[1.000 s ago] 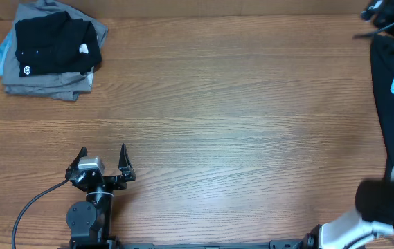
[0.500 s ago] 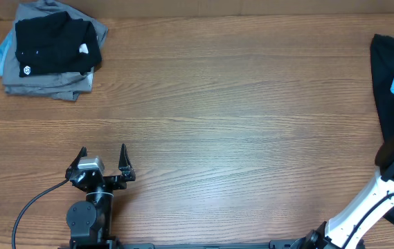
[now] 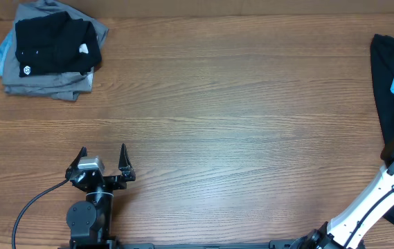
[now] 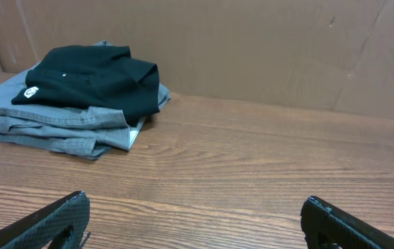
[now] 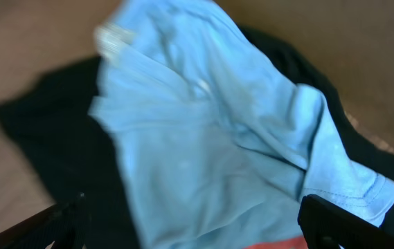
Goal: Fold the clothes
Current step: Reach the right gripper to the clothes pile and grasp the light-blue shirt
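Blur softens the light blue T-shirt (image 5: 210, 138), cut off overhead; left gripper (image 3: 103, 149) and right gripper (image 5: 197, 225) stand wide, empty.

One light blue T-shirt (image 5: 210, 138), two black garments (image 3: 55, 45) (image 3: 383, 90) (upper left, right edge), one grey pile (image 3: 44, 86), two grippers (image 3: 103, 149) (image 5: 200, 225).

The light is soft and bright, and it falls evenly all over the wooden table (image 3: 238, 104). The pile of folded clothes (image 3: 48, 52) throws only a thin, faint shadow on the wood just beside it. From the left wrist, the pile looks sharp and clear. Far from the pile, from the right wrist, the blue shirt (image 5: 210, 138) looks fuzzy and smeared. The dark cloth (image 5: 51, 138) under it is blurry too.
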Controlling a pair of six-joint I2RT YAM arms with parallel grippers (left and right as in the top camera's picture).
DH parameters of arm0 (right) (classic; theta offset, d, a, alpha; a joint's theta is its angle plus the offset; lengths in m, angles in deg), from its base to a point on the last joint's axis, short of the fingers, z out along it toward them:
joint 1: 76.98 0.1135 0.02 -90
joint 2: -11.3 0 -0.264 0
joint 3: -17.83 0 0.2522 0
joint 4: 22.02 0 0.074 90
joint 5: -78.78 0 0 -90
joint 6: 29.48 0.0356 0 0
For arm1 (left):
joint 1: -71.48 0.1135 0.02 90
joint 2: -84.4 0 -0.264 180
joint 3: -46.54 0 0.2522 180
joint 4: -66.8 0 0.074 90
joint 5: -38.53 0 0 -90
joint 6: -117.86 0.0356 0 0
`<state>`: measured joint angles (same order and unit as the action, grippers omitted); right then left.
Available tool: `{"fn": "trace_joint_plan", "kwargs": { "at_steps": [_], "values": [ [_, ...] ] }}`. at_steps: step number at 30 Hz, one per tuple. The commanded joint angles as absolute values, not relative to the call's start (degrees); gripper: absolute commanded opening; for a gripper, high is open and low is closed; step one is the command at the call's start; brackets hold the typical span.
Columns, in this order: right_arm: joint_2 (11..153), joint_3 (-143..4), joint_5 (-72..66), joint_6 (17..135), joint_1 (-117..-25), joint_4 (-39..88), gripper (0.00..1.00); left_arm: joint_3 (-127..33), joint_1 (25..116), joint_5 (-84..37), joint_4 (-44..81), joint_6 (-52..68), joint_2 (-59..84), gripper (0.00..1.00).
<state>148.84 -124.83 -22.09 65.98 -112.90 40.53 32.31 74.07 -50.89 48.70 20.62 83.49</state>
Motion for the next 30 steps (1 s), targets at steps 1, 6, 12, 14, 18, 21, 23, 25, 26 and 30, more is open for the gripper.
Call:
{"fn": "trace_joint_plan", "kwargs": {
  "at_steps": [1,6,12,14,18,21,23,25,26,30],
  "values": [
    [150.8,-125.6,-23.1,65.0,-114.7,40.1,0.99,32.5,73.5,-51.5,48.6,21.5,83.8,1.00],
    [153.4,-125.3,-23.1,65.0,-115.7,39.8,0.94,32.5,73.5,-51.4,48.6,21.5,83.8,1.00],
    [155.3,-125.3,-21.3,65.0,-115.7,39.8,0.83,32.5,73.5,-51.5,48.6,21.5,83.8,1.00],
    [155.5,-125.3,-20.0,65.0,-115.7,39.8,0.74,32.5,73.5,-51.4,48.6,21.5,83.8,1.00],
    [155.5,-125.3,-19.3,65.0,-115.7,39.9,0.59,32.5,73.5,-51.4,48.6,21.5,83.8,1.00],
    [155.6,-125.0,-19.3,65.0,-115.9,40.0,0.61,32.5,73.5,-51.4,48.6,21.5,83.8,1.00],
    [155.6,-124.5,-19.3,65.0,-115.9,39.8,0.61,32.5,73.5,-51.5,48.6,21.5,83.8,1.00],
    [156.0,-124.5,-19.3,65.0,-115.9,39.8,0.61,32.5,73.5,-51.4,48.6,21.5,83.8,1.00],
    [156.2,-124.5,-19.3,65.0,-115.9,39.8,0.64,32.5,73.5,-51.5,48.6,21.5,83.8,1.00],
    [156.6,-124.5,-19.3,65.0,-115.9,39.8,0.64,32.5,73.5,-51.5,48.6,21.5,83.8,1.00]
  ]
}}
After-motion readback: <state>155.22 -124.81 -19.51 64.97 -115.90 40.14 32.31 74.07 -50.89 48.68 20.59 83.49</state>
